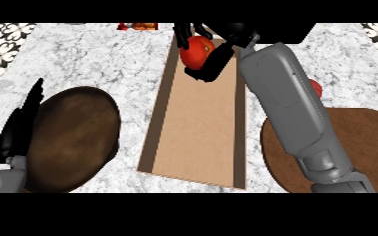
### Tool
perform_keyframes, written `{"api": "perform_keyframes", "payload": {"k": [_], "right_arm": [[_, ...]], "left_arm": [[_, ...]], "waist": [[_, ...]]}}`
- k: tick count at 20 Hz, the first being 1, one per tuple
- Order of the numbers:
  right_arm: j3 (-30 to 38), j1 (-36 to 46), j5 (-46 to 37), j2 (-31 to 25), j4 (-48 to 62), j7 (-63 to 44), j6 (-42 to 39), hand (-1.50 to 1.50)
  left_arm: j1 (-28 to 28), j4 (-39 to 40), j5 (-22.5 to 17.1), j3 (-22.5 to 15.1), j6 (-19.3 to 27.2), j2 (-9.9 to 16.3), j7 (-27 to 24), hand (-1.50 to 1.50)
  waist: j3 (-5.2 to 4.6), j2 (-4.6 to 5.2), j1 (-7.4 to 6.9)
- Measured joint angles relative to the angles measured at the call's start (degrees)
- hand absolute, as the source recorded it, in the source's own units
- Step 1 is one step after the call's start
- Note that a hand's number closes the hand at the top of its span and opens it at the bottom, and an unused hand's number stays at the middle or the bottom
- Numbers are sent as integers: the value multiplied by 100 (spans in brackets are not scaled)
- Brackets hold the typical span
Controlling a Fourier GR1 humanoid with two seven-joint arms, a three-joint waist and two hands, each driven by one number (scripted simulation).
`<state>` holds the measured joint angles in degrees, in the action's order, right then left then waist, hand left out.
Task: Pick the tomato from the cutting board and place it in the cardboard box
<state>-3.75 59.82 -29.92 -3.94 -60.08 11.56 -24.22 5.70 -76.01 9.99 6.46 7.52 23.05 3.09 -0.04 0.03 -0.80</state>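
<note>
Right forearm (295, 115) crosses cutting board (288, 165); right hand (214, 55) grasps tomato (196, 50) over cardboard box (196, 130).

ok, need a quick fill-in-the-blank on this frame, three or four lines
1. The right hand is curled round the ____.
2. That hand is over the far end of the cardboard ____.
3. The left hand rests open at the view's ____ edge.
4. The dark brown round pan lies ____ of the cardboard box.

Missing words: tomato; box; left; left

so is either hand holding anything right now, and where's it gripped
The right hand holds the tomato over the far end of the cardboard box, fingers and thumb curled round its sides. The left hand rests open at the left edge, holding nothing.
</note>
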Motion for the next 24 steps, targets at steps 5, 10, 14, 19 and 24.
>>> {"api": "perform_keyframes", "payload": {"k": [5,10,14,19,24], "right_arm": [[-564,255,80,275,570,-239,658,150],[-1105,405,270,357,1399,-404,1443,-150],[-1400,604,814,379,2082,-551,1631,-150],[-1746,780,1513,387,2591,-292,1887,-150],[-1731,839,2100,391,2704,140,2246,-150]], "left_arm": [[91,15,0,77,-110,43,15,0],[186,144,108,34,-66,-58,-48,0],[330,197,138,29,-90,-80,-33,0],[376,98,216,-25,-91,-141,87,0],[354,-18,183,18,-171,-121,160,0]], "waist": [[1,11,-47],[0,31,-110],[0,51,-179],[1,57,-231],[3,53,-219]]}}
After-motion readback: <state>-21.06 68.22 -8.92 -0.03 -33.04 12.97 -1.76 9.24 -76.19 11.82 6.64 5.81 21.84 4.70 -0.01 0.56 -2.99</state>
